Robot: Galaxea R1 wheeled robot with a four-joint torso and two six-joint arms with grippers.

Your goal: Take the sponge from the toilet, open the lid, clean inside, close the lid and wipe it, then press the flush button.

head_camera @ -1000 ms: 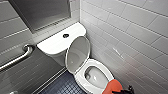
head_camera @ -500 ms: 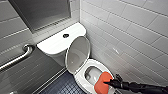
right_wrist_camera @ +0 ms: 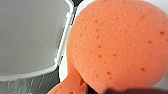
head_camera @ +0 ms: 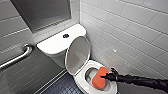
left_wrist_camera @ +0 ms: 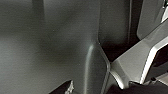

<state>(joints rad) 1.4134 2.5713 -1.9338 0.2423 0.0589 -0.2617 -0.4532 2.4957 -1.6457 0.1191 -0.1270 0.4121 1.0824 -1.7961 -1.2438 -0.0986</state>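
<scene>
White tile walls meet in a corner, with a dark floor (head_camera: 63, 86) below and a grab bar (head_camera: 17, 58) on the left wall. The head view takes in most of the toilet (head_camera: 56, 47). The flush button (head_camera: 65, 35) sits in the middle of the tank top, and the lid (head_camera: 77, 55) stands raised against the tank's front. The right arm comes in from the right, low over the bowl's right edge. Its right pincer (head_camera: 107, 77) is clamped on the sponge (head_camera: 98, 78) and grips its right side. The sponge sits inside the seat ring, over the bowl's opening and towards the front right of the rim. I cannot tell whether it touches the ceramic.

The left wrist view gives grey, blurred surfaces close up, and I cannot tell from it how the left pincer stands.

The right wrist view gives what the head view cannot: the sponge's pitted orange face (right_wrist_camera: 117, 45) and pinched middle, seen large. The dark pincer (right_wrist_camera: 130, 91) touches its near edge. The lid's pale underside (right_wrist_camera: 27, 35) and thin white rim lie just beside the sponge.
</scene>
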